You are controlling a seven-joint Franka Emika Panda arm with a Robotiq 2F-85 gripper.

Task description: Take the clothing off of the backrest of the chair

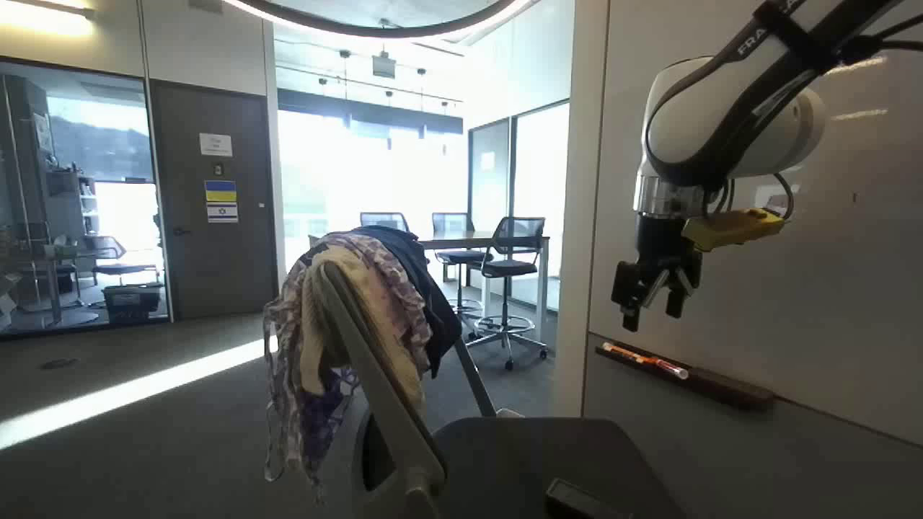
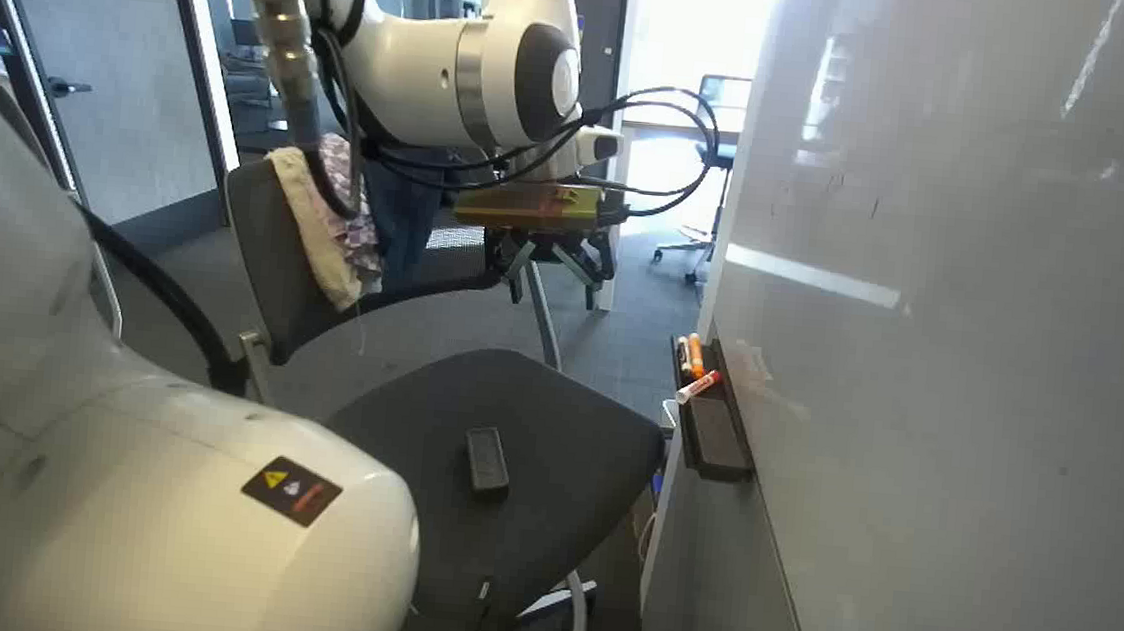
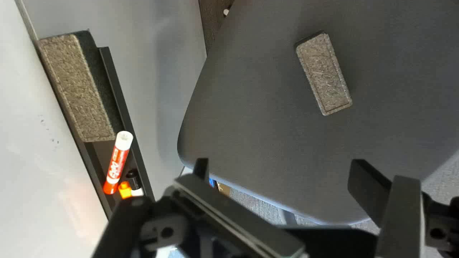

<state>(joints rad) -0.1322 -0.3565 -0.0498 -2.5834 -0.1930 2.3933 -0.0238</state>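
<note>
The clothing hangs over the chair's backrest (image 1: pixel 368 367), which also shows in an exterior view (image 2: pixel 262 242). It includes a cream piece (image 1: pixel 346 277) (image 2: pixel 313 226), a purple-and-white patterned piece (image 1: pixel 288 324) (image 2: pixel 356 234) and a dark blue piece (image 1: pixel 436 310) (image 2: pixel 405 213). The arm and its cables partly cover the clothing in an exterior view. The clothing is out of view in the wrist view. My gripper (image 1: pixel 652 316) (image 2: pixel 553 297) (image 3: pixel 283 171) is open and empty, pointing down. It is apart from the clothing, above the chair seat (image 3: pixel 258 107) and close to the whiteboard.
An eraser (image 2: pixel 487 462) (image 3: pixel 324 73) lies on the seat. The whiteboard (image 1: pixel 815 288) (image 2: pixel 958 387) stands beside the gripper. Its tray (image 3: pixel 118 97) holds another eraser (image 3: pixel 77 86) and several markers (image 3: pixel 118 161). A table with tall chairs (image 1: pixel 508 267) stands farther back.
</note>
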